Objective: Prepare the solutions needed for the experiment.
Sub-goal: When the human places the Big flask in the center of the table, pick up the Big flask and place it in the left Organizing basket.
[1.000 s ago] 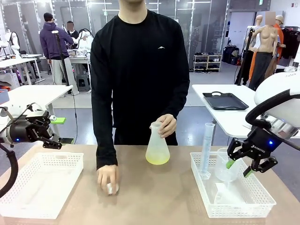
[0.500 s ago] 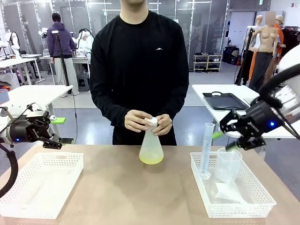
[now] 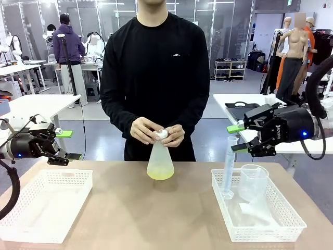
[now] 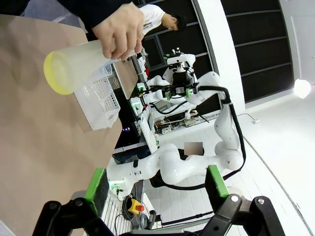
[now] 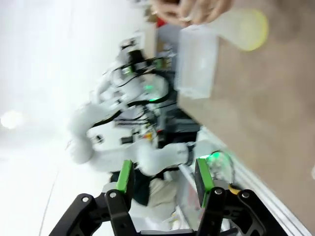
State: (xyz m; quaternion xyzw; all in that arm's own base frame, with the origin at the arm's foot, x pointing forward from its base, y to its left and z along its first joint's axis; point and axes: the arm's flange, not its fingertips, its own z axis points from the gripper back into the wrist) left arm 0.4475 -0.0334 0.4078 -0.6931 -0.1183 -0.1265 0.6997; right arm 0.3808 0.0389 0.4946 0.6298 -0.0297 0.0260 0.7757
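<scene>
Above solutions [image 3: 159, 176], hands [image 3: 143, 130] hide neck of flask [image 3: 159, 159], left end effector [image 4: 156, 183], right end effector [image 3: 235, 138] both agape

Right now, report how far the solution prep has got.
Done: yellow solution already sits in the flask. In hand: the person's hands are on the white cap at its mouth. Left: cylinder and beaker wait in the right basket; left tool and right tool are open, holding nothing.
</scene>
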